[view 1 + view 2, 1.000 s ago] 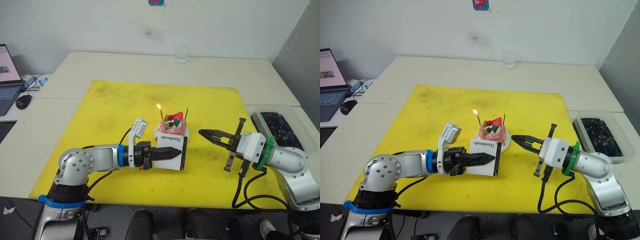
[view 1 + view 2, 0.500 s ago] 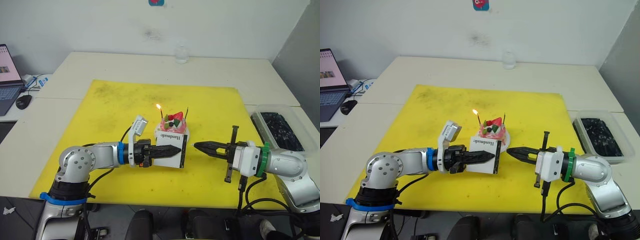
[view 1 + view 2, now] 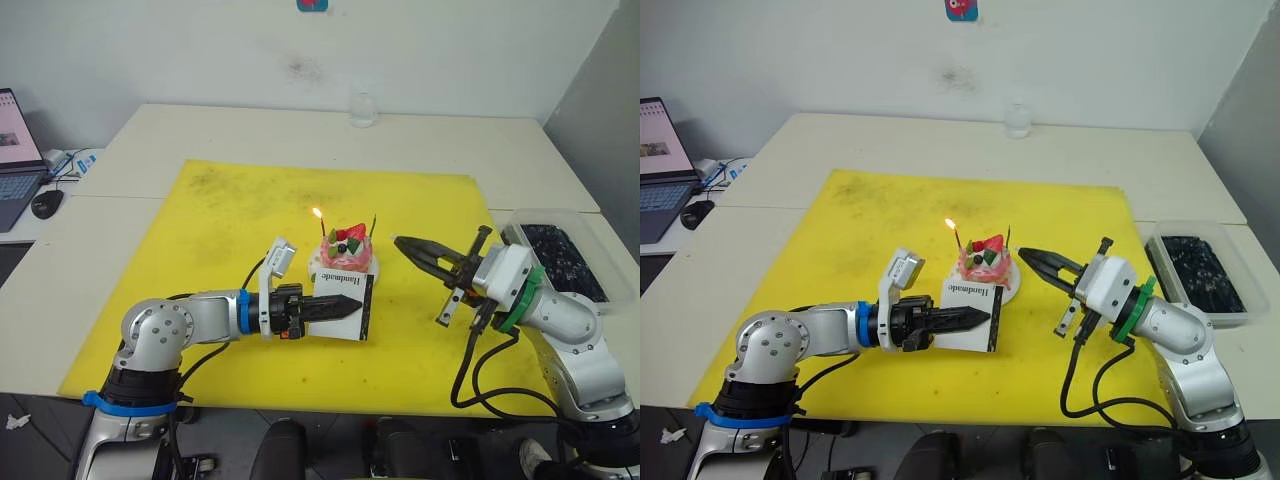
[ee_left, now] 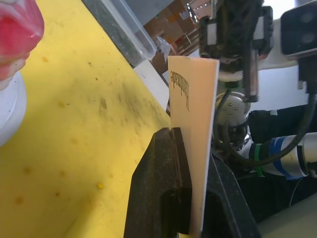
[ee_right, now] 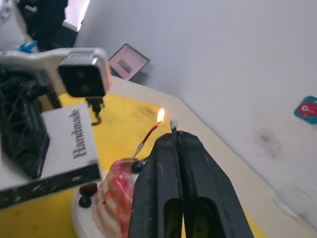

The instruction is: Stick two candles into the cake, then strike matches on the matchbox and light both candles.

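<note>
Head stereo looks down over table [image 3: 250, 135]; 2 wrist cams close (share cake [image 5: 116, 196]).

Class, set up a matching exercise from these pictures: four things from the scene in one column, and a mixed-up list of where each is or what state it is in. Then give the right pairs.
Things
1. matchbox
2. left candle
3. cake
4. right candle

Places or states
A. burning with a small flame
B. on a small white plate on the yellow mat
C. standing in the cake, no flame
D. clamped in the left gripper, just in front of the cake

Pairs: 1-D, 2-A, 3-B, 4-C
</note>
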